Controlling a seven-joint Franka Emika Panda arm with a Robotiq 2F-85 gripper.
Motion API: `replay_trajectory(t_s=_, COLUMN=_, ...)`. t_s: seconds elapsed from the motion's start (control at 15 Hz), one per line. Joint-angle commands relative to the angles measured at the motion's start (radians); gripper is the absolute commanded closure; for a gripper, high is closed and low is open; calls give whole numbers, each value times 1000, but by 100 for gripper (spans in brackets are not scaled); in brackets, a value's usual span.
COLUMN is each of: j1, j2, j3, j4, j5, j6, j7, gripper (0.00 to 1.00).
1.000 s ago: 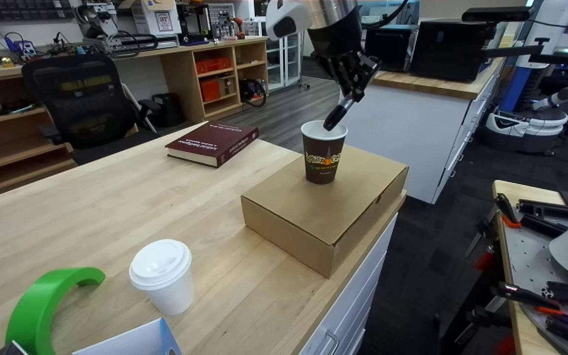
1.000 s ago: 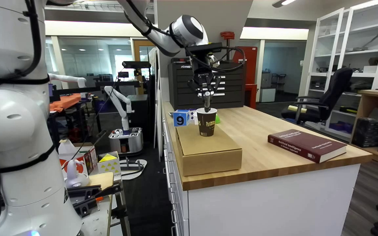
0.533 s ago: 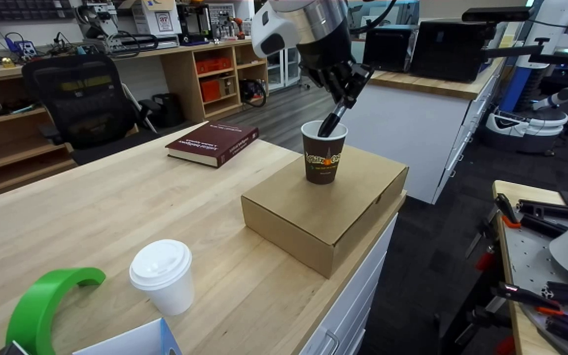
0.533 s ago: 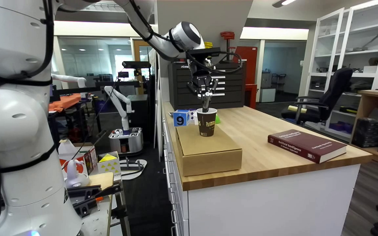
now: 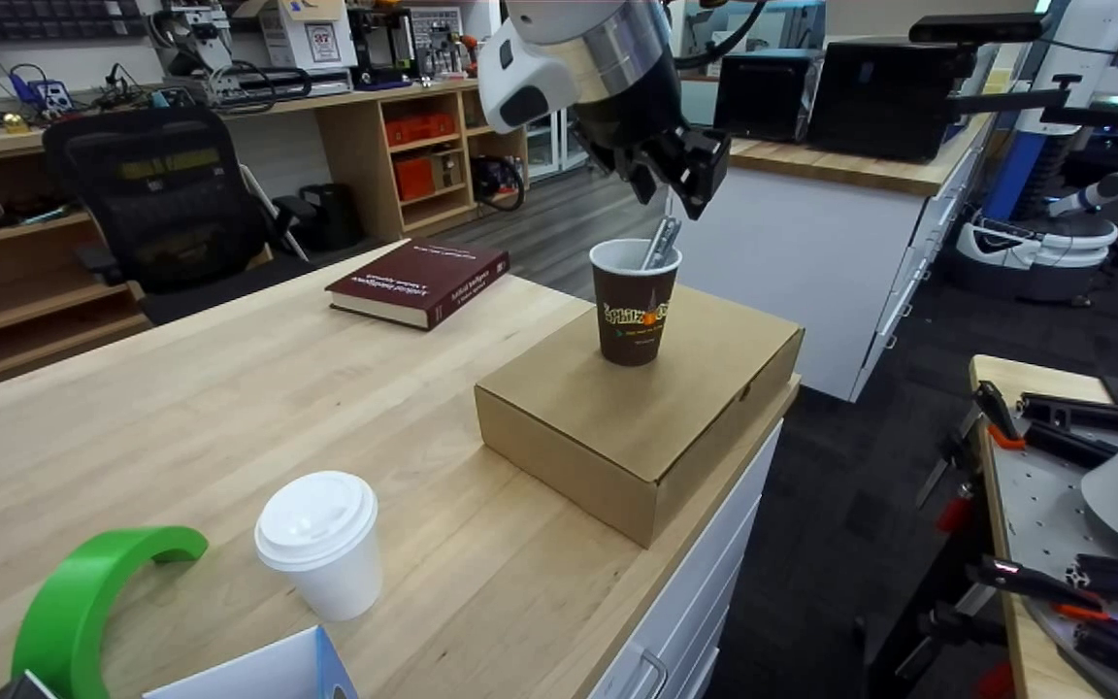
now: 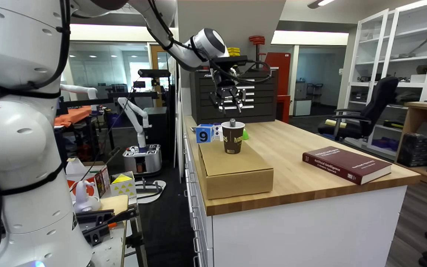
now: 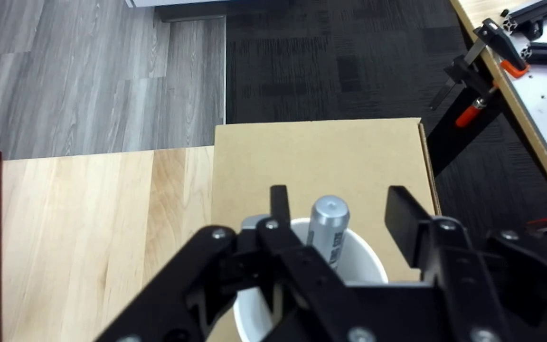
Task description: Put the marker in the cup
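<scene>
The brown paper cup (image 5: 633, 316) stands upright on a cardboard box in both exterior views (image 6: 232, 140). The marker (image 5: 662, 243) leans inside the cup, its silver barrel end sticking up above the rim; its dark lower end is hidden in the cup. The marker's silver end also shows in an exterior view (image 6: 232, 122) and in the wrist view (image 7: 329, 228). My gripper (image 5: 673, 199) is open just above the cup. In the wrist view its fingers (image 7: 340, 205) stand apart on either side of the marker's end, with gaps to it. The gripper hides part of the cup (image 7: 366, 261).
The cardboard box (image 5: 569, 398) sits along the table edge. A dark red book (image 5: 418, 280) lies beyond it. A white lidded cup (image 5: 321, 544) and a green arch (image 5: 83, 602) stand on the table. A blue number block (image 6: 204, 133) is behind the box.
The marker went down from above the rim into the cup. The fingers opened and let it go. The gripper is now separate from the marker, and the cup shifted very slightly.
</scene>
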Motion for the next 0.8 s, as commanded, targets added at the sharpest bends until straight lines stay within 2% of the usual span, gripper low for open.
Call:
replay_trajectory(t_s=0.0, j1=-12, j2=-17, j3=-2, j4=31, j5=16, j6=-20, j7=-13, gripper=13)
replay_trajectory(t_s=0.07, j1=-21, j2=-29, j3=-4, j4=34, j5=36, j6=-10, j7=-10, gripper=6)
replay_trajectory(t_s=0.2, j1=-38, j2=-51, j3=-11, j4=39, j5=84, j6=6, j7=3, gripper=1)
replay_trajectory(t_s=0.33, j1=-55, j2=-70, j3=-23, j4=48, j5=147, j6=11, j7=47, gripper=0)
replay_trajectory(t_s=0.4, j1=-31, j2=-27, j3=-16, j4=60, j5=92, j6=-4, j7=12, gripper=0)
replay_trajectory(t_s=0.73, j1=-30, j2=-20, j3=-15, j4=64, j5=98, j6=-4, j7=11, gripper=0)
